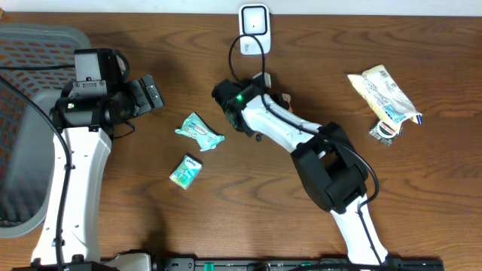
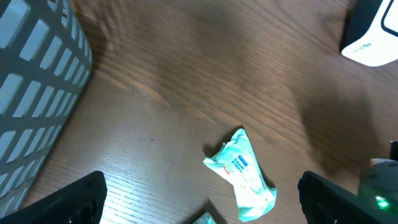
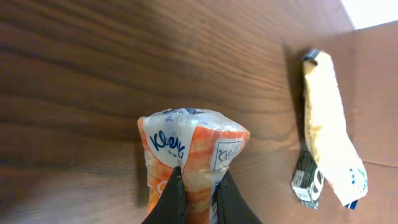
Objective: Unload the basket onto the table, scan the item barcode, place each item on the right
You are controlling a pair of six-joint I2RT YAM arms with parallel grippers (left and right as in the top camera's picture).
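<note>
Since your right gripper is clamped on the Kleenex pack just below the scanner, it's the nearer arm, and the pack sticks straight out past its fingertips. Your left gripper gapes wide, well left of the scanner.

Overhead: worktop viewed straight down, from afar. Left wrist: nearer, oblique; teal packet shared with overhead. Right wrist: nearest, tissue pack close before lens; cream bag, 3 o'clock, shared with overhead.
</note>
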